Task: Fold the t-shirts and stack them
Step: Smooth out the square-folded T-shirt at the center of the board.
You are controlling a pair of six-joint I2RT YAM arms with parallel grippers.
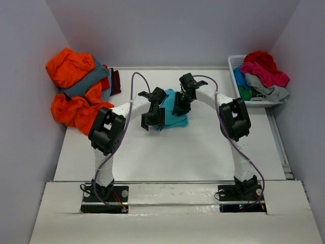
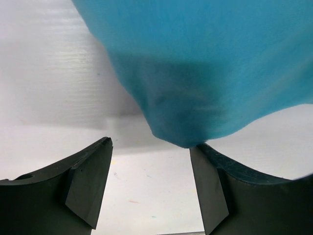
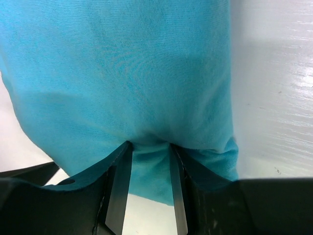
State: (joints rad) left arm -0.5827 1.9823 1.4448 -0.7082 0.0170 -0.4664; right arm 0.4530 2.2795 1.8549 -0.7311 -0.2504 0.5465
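The turquoise t-shirt (image 1: pixel 175 121) lies bunched at the middle of the white table, between my two grippers. My left gripper (image 1: pixel 152 118) is at its left edge. In the left wrist view the left gripper (image 2: pixel 151 144) is open, with only table between the fingers. A hanging fold of the turquoise shirt (image 2: pixel 210 63) just reaches the right fingertip (image 2: pixel 198 149). My right gripper (image 1: pixel 180 107) is at the shirt's right side. In the right wrist view the right gripper (image 3: pixel 149 144) is shut on a bunched fold of the turquoise shirt (image 3: pixel 122 73).
At the back left is a pile of orange (image 1: pixel 71 66), slate grey (image 1: pixel 84 84) and maroon (image 1: pixel 115 81) shirts. More orange cloth (image 1: pixel 76 109) spills over the left table edge. A white slatted basket (image 1: pixel 234 63) at the back right holds red (image 1: pixel 261 58), pink (image 1: pixel 264 73), light grey (image 1: pixel 271 91) and green (image 1: pixel 245 94) shirts.
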